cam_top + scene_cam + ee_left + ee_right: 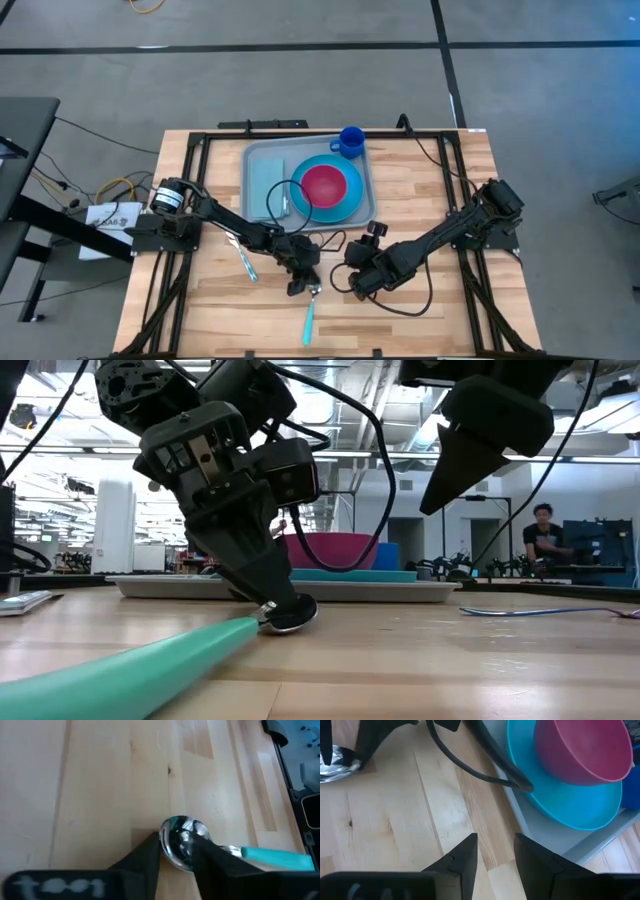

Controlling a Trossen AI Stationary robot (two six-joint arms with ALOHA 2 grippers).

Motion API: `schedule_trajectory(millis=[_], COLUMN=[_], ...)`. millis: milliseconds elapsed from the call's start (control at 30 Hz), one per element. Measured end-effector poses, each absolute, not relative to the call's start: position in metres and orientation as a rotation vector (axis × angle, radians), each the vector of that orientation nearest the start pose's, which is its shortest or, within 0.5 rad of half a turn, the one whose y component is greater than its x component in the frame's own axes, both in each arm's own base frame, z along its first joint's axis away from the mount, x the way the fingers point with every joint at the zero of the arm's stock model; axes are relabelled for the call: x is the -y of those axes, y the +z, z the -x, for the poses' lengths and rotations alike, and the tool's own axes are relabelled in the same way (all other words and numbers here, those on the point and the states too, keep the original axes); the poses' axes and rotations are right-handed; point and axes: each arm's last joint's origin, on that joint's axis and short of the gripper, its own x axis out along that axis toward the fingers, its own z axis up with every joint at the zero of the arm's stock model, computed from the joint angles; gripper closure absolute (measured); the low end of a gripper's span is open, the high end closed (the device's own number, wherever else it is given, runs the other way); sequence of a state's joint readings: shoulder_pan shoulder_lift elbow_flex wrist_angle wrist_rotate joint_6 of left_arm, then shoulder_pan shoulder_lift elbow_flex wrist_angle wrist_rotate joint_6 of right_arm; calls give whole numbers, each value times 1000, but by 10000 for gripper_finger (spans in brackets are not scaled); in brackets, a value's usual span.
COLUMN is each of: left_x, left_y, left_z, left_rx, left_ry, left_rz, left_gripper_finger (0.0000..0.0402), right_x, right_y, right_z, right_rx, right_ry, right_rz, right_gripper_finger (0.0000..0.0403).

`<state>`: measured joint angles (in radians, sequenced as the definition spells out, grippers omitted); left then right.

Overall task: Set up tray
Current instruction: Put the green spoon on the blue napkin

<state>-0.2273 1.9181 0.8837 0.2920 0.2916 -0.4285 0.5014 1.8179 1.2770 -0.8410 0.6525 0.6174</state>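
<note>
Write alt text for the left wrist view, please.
The left gripper straddles the shiny bowl of a spoon lying on the wooden table, a dark finger on each side. The spoon's teal handle runs off to one side.

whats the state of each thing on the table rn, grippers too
tray: holds plate, napkin and cup
plate: on tray, under bowl
bowl: upright on plate
cup: upright, tray corner
spoon: flat on table
left gripper: straddling spoon bowl
right gripper: open, empty
</note>
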Motion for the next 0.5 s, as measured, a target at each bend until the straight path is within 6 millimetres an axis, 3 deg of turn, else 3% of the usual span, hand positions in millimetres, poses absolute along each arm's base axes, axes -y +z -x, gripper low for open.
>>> schedule_trajectory(millis=[167,333,500], left_x=[90,91,91], left_y=[107,109,127], left_z=[-345,-344,-339], left_rx=[-854,-885,-902], left_ry=[-349,-398,-417], left_rz=[418,502,564], left_gripper_finger=[385,392,400], right_x=[-149,-149,-149], right_y=[196,196,196], right_z=[-309,-309,-309], right_rx=[-1041,-1041,-1041], right_ry=[-461,-461,-461], right_rz=[208,208,208], right_gripper_finger=[282,282,282])
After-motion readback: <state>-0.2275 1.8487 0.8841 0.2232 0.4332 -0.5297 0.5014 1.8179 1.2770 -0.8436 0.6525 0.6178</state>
